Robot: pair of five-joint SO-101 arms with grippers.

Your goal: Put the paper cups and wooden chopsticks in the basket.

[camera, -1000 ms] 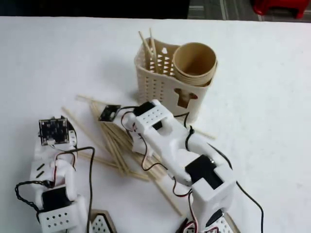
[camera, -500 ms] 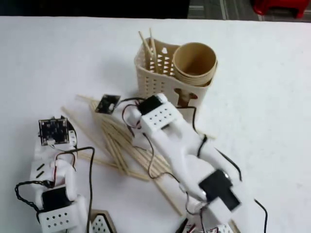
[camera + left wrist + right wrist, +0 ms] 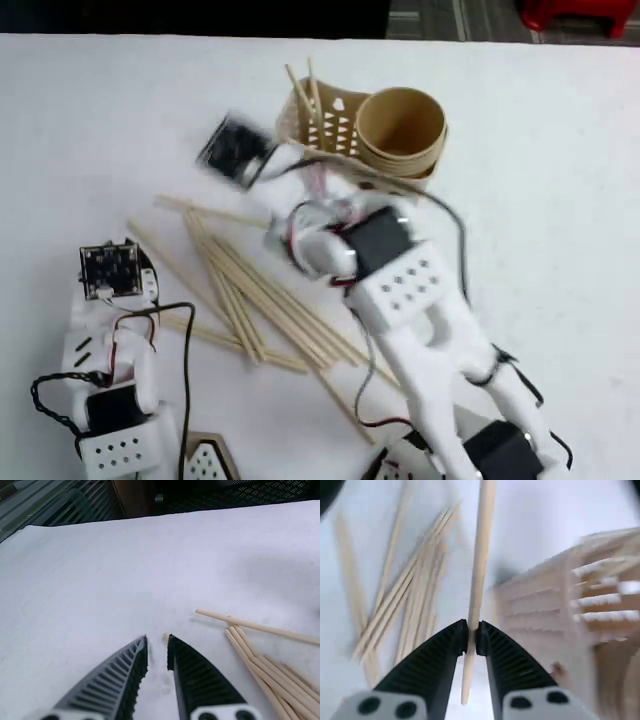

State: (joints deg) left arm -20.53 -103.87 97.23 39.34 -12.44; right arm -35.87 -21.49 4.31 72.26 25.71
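**A:** Chopsticks (image 3: 262, 300), how far along are we?

**B:** Early, I'd say. Nearest us, a loose heap of them lies fanned on the tabletop (image 3: 540, 220), btwn the two arms. All of that is left to do.

**A:** Left jaws?

**B:** Low over the tabletop at the heap's left edge, w/ a narrow gap and nothing gripped. One stick end lies just ahead of the gap.

**A:** Right jaws?

**B:** Pressed onto a single chopstick (image 3: 481, 555), pinched toward one end, w/ a short stub behind and most of its length out front. It's lifted off the heap, just beside the basket (image 3: 320, 135) wall, not in yet.

**A:** And farther back?

**B:** The basket stands upright. The paper cups (image 3: 402, 125) sit nested in one end, so the cups part looks done as far as I can tell. Two sticks (image 3: 305, 90) stand tilted in the other end, poking over the rim.

**A:** How do the sticks look?

**B:** Plain pale wood, thin, round, straight. They're light and prob. roll easily, and they overlap in the heap, so picking one at a time seems likely.
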